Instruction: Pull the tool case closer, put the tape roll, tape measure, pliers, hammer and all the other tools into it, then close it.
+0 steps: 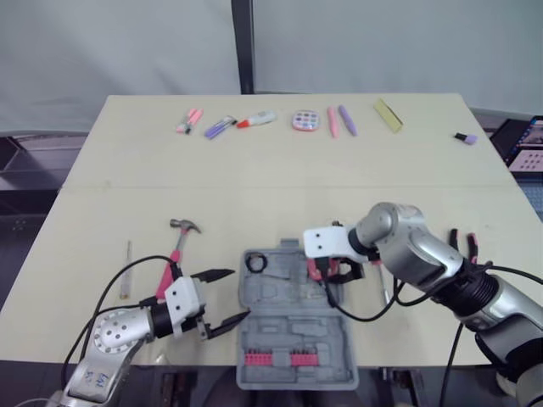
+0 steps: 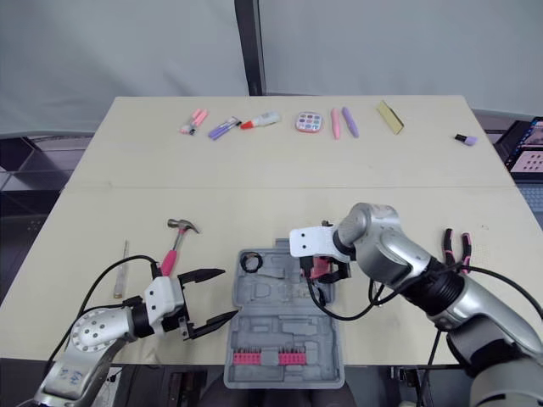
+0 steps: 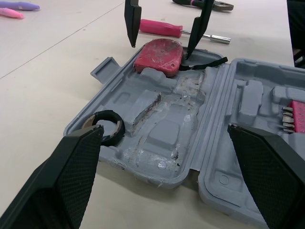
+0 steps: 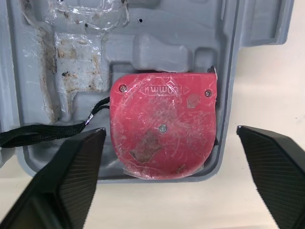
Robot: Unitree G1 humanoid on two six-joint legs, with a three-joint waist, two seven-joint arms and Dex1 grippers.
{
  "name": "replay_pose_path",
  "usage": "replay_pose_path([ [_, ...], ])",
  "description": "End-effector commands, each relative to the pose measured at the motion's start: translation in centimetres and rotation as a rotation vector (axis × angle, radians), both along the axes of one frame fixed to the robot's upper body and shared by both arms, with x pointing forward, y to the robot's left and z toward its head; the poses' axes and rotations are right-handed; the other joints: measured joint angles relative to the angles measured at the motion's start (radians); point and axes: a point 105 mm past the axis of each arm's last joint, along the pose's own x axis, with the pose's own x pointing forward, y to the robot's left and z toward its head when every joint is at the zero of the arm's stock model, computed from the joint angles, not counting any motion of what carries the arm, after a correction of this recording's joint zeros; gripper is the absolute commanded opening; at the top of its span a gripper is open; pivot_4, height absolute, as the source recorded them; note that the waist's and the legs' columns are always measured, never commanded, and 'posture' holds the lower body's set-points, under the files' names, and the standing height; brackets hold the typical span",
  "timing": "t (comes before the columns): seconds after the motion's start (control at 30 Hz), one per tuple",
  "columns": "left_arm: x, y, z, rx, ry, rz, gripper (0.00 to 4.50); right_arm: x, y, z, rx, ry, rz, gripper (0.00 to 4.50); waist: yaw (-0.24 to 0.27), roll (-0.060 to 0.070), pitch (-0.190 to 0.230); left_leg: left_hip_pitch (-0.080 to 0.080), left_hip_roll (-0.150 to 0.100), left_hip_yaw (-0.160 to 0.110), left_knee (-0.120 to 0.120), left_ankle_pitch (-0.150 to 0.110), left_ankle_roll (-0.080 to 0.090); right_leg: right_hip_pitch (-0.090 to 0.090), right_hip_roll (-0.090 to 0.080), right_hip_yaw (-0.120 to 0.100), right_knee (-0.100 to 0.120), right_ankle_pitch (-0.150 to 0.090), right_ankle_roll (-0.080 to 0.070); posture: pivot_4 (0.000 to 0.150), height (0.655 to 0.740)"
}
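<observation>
Grey tool case (image 1: 288, 331) open flat at the near edge of the table (image 1: 280, 170). In its far half: black tape roll (image 3: 107, 128) in the left corner, red tape measure (image 4: 164, 126) in the right corner, black strap (image 4: 43, 132) trailing inward. Right gripper (image 3: 161, 47) poised over the tape measure, fingers spread to either side, pinching nothing. Left gripper (image 1: 240, 294) beside the case's left edge, fingers wide apart, empty. Hammer (image 1: 178, 246) on the table left of the case; pliers (image 1: 464, 246) well off to the right; pink-handled screwdriver (image 3: 162, 27) just right of the case. Thin tool (image 1: 126, 270) further left, possibly another screwdriver
</observation>
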Motion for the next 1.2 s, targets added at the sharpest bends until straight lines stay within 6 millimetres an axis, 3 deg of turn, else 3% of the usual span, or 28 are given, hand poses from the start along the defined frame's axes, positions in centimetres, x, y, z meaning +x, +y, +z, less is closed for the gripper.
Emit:
replay_pose_path([
  [0.03,-0.3,-0.4,0.4,-0.003,-0.022,-0.01,4.5,0.2,-0.1,2.5,0.022,-0.058,0.014,4.46,0.0,0.0,0.0,0.0,0.0,0.0,0.0,0.0,0.0,0.0,0.0,0.0,0.0,0.0,0.0,0.15,0.7134],
  [0.17,-0.3,-0.4,0.5,-0.004,-0.021,-0.008,4.5,-0.2,-0.8,4.5,0.118,-0.053,-0.03,4.46,0.002,0.0,0.0,0.0,0.0,0.0,0.0,0.0,0.0,0.0,0.0,0.0,0.0,0.0,0.0,0.15,0.7134],
  [0.33,-0.4,-0.5,0.4,-0.001,-0.017,-0.016,4.5,-0.2,-2.0,5.1,0.338,-0.005,-0.123,4.46,0.005,-0.002,0.0,0.0,0.0,-0.001,0.0,0.0,0.0,0.001,0.0,0.0,-0.001,0.0,0.0,0.15,0.7134],
  [0.43,-0.2,-0.5,0.5,0.003,-0.019,-0.025,4.5,-0.5,-2.2,5.0,0.493,0.041,-0.156,3.52,0.004,-0.003,0.0,0.0,0.0,-0.001,0.0,0.0,0.0,0.002,0.0,0.0,-0.002,0.0,0.0,0.15,0.7134],
  [0.57,0.0,-0.4,0.6,0.01,-0.023,-0.032,4.5,-1.1,-2.1,5.0,0.631,0.04,-0.129,1.58,0.003,-0.003,0.0,0.0,0.001,0.0,0.0,0.0,0.0,0.002,0.0,-0.001,-0.001,0.0,0.0,0.15,0.7134],
  [1.2,-0.2,0.2,1.0,0.037,-0.018,-0.037,4.5,-0.6,-3.9,-0.1,0.807,0.026,-0.158,1.58,0.004,-0.003,0.001,0.0,0.001,0.0,0.0,0.0,0.0,0.004,0.001,-0.002,-0.002,0.0,0.0,0.15,0.7134],
])
